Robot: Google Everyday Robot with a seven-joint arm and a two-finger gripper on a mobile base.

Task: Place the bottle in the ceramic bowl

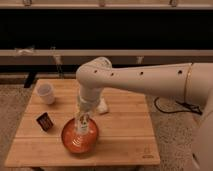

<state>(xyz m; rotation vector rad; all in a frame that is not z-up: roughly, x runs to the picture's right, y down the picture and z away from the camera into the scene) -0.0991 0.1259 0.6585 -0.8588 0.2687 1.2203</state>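
The orange-brown ceramic bowl [68,139] sits near the front left of the wooden table [125,134]. My gripper [83,114] hangs straight over the bowl at the end of the white arm, which reaches in from the right. It is opening to let go of the bottle [81,125], a slim whitish bottle with a pale label, upright. The bottle's lower end is within the bowl's outline; whether it touches the bowl I cannot tell.
A white cup [46,93] stands at the table's back left. A small dark packet [45,121] lies left of the bowl. A small white rounded block [103,106] rests just behind and right of the bowl. Carpet surrounds the table, with a cable on the right.
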